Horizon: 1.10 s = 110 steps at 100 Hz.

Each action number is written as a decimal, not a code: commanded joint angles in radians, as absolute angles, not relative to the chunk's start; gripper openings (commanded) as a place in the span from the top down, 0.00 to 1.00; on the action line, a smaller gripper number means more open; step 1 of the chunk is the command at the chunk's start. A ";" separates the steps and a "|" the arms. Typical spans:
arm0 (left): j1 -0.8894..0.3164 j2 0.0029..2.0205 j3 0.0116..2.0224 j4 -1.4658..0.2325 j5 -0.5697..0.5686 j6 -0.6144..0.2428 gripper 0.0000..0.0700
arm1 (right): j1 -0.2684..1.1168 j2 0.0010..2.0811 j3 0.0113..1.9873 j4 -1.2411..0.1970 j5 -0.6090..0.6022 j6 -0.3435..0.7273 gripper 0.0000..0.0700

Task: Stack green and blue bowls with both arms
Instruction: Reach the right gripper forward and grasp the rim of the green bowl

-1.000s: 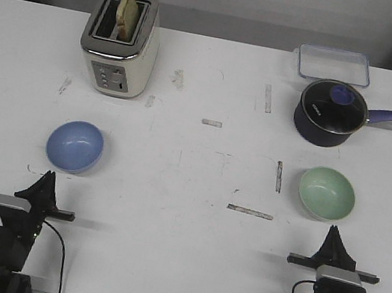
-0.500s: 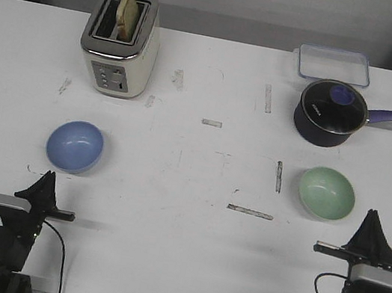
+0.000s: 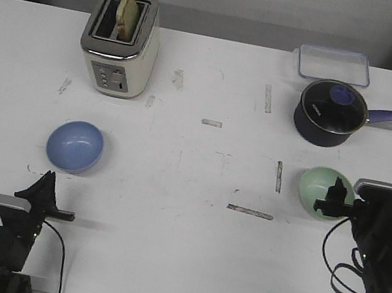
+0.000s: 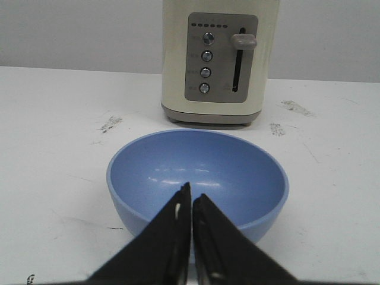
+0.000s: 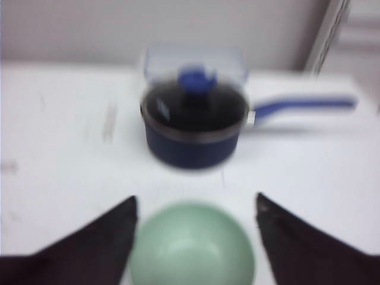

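Observation:
The blue bowl (image 3: 74, 146) sits upright on the white table at the left and fills the left wrist view (image 4: 199, 172). My left gripper (image 3: 46, 179) is shut and empty, its tips (image 4: 191, 191) just short of the bowl's near rim. The green bowl (image 3: 320, 187) sits upright at the right, its near right side hidden by my right arm. My right gripper (image 3: 336, 195) hangs over it. In the blurred right wrist view the gripper (image 5: 196, 198) is wide open, with the green bowl (image 5: 193, 244) between the fingers, untouched.
A cream toaster (image 3: 119, 42) with a bread slice stands beyond the blue bowl. A dark navy saucepan (image 3: 329, 113) with a glass lid and long handle stands beyond the green bowl, with a clear plastic box (image 3: 334, 63) behind it. Tape marks dot the table's middle.
My right arm has risen from the table's near edge and moved forward over the green bowl, its jaws now open. The left arm and both bowls have not moved.

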<state>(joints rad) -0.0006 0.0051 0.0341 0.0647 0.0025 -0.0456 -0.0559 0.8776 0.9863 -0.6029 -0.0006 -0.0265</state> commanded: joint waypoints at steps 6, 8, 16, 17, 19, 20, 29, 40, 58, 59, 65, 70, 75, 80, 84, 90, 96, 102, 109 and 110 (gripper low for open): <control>0.000 0.004 0.013 0.077 0.004 -0.042 1.00 | -0.104 0.971 0.998 -0.657 -0.002 -0.029 0.26; 0.000 0.004 0.013 0.077 0.004 -0.042 1.00 | -0.115 0.989 0.998 -0.666 -0.003 -0.032 0.26; 0.000 0.004 0.013 0.077 0.004 -0.042 1.00 | -0.154 1.057 0.998 -0.690 -0.022 -0.054 0.26; 0.000 0.004 0.013 0.077 0.004 -0.042 1.00 | -0.159 1.066 0.998 -0.691 -0.027 -0.058 0.26; 0.000 0.004 0.013 0.077 0.004 -0.042 1.00 | -0.167 1.082 0.998 -0.692 -0.033 -0.063 0.26; 0.000 0.004 0.013 0.077 0.004 -0.042 1.00 | -0.171 1.090 0.998 -0.692 -0.037 -0.065 0.26; 0.000 0.004 0.013 0.077 0.004 -0.042 1.00 | -0.209 1.159 0.998 -0.681 -0.064 -0.084 0.26; 0.000 0.004 0.013 0.077 0.004 -0.042 1.00 | -0.239 1.238 0.998 -0.644 -0.065 -0.083 0.27; 0.000 0.004 0.013 0.077 0.004 -0.043 1.00 | -0.261 1.341 0.998 -0.586 -0.120 -0.083 0.37; 0.000 0.004 0.013 0.077 0.004 -0.043 1.00 | -0.262 1.346 0.998 -0.584 -0.125 -0.083 0.39; 0.000 0.004 0.013 0.077 0.004 -0.043 1.00 | -0.262 1.373 0.998 -0.580 -0.140 -0.084 0.49; 0.000 0.004 0.013 0.077 0.004 -0.045 1.00 | -0.262 1.393 0.998 -0.579 -0.141 -0.084 0.56; 0.000 0.004 0.013 0.077 0.004 -0.045 1.00 | -0.262 1.412 0.998 -0.579 -0.140 -0.084 0.65; 0.000 0.004 0.013 0.077 0.004 -0.045 1.00 | -0.262 1.420 0.998 -0.581 -0.139 -0.086 0.73; 0.000 0.004 0.013 0.077 0.004 -0.045 1.00 | -0.262 1.423 0.998 -0.581 -0.138 -0.088 0.83; 0.000 0.004 0.013 0.077 0.004 -0.045 1.00 | -0.262 1.422 0.998 -0.576 -0.138 -0.092 0.98; 0.000 0.004 0.013 0.077 0.004 -0.045 1.00 | -0.262 1.420 0.998 -0.571 -0.132 -0.101 1.00; 0.000 0.004 0.013 0.077 0.004 -0.045 1.00 | -0.262 1.418 1.000 -0.569 -0.131 -0.101 1.00; 0.000 0.004 0.013 0.077 0.004 -0.045 1.00 | -0.262 1.414 1.010 -0.569 -0.133 -0.101 1.00; 0.000 0.004 0.013 0.077 0.004 -0.045 1.00 | -0.262 1.414 1.013 -0.570 -0.133 -0.101 1.00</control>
<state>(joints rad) -0.0006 0.0051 0.0341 0.0647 0.0025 -0.0456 -0.2607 1.4113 0.9867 -0.5751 -0.1322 -0.0898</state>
